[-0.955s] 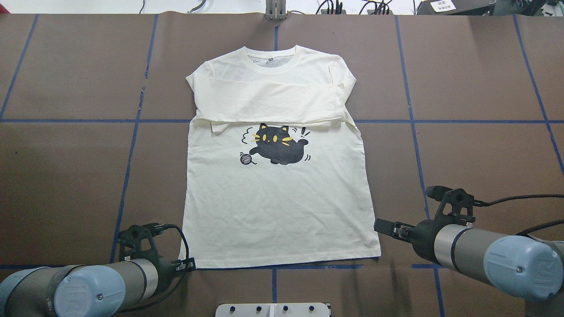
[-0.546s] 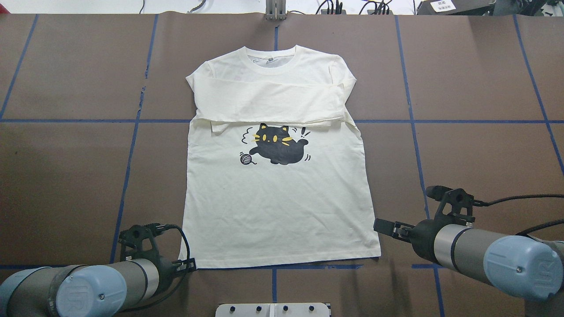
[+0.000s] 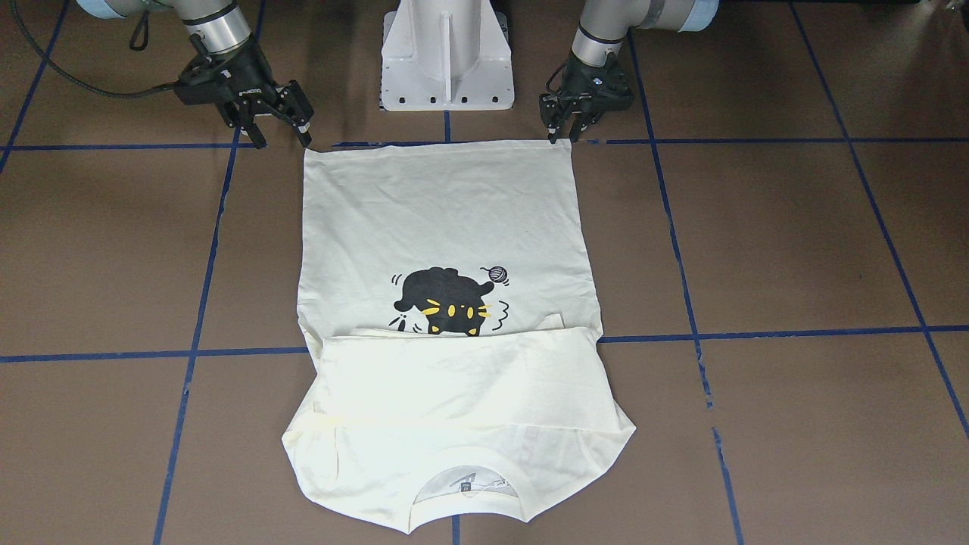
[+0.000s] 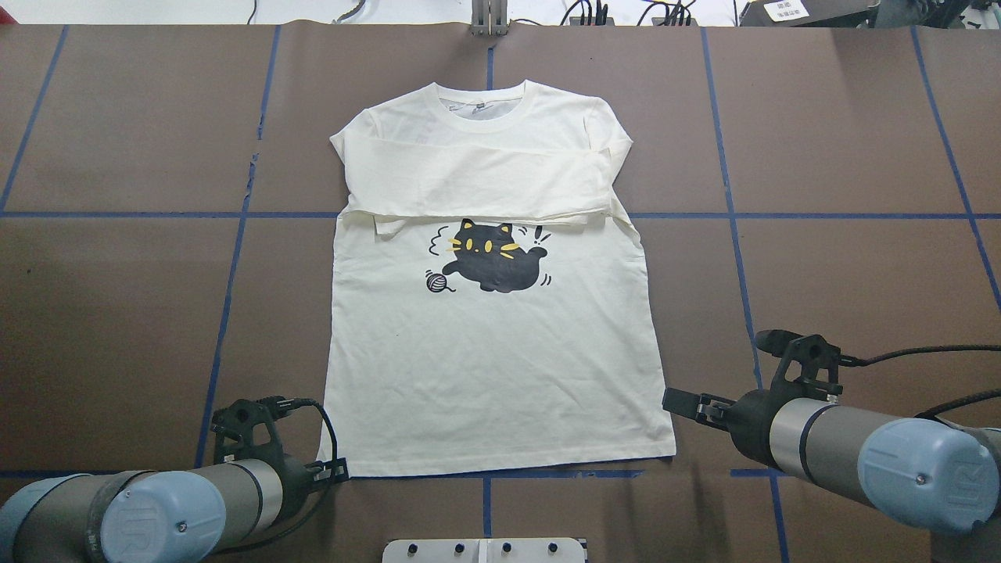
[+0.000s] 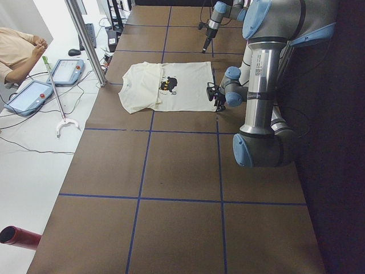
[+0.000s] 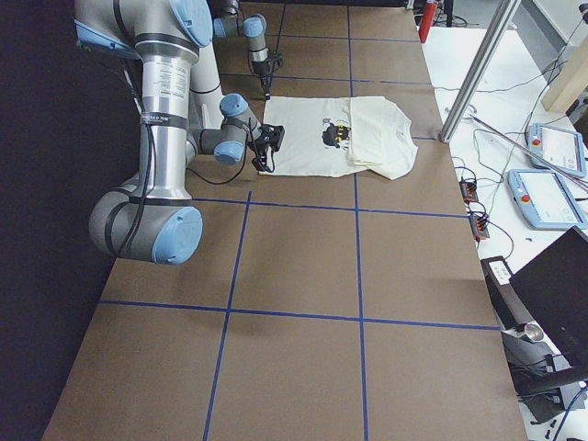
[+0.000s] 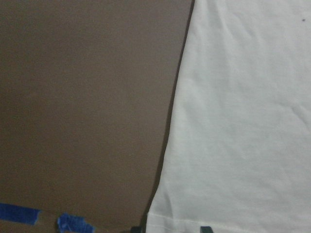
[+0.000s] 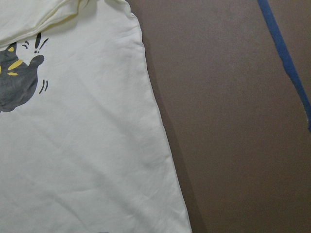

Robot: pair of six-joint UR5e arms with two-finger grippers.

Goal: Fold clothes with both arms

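Starting at the robot's left, the left pincer [image 3: 562, 137] stands tips-down on the table [image 4: 117, 313], its jaws parted narrowly. The wrist view shows the left hem corner of the shirt [image 4: 500, 367] lying between the tips, so the pincer is released and not yet clamped. This position suits a pinch on the corner. Ahead of both pincers the shirt lies flat and print-up. Its hem [image 4: 500, 471] spans the gap between them, and the cat print [image 4: 489, 262] lies farther ahead. The sleeves [image 4: 477, 184] are folded across the chest beyond the print, and the collar [image 4: 489, 105] is farthest away. With the sleeves stowed, the likely next step is to carry the hem forward over them, which calls for both corners to be lifted together. The right pincer [image 3: 281, 136] hangs wide open, empty, just outside the right hem corner and apart from the cloth. It must close in to the corner before gripping.
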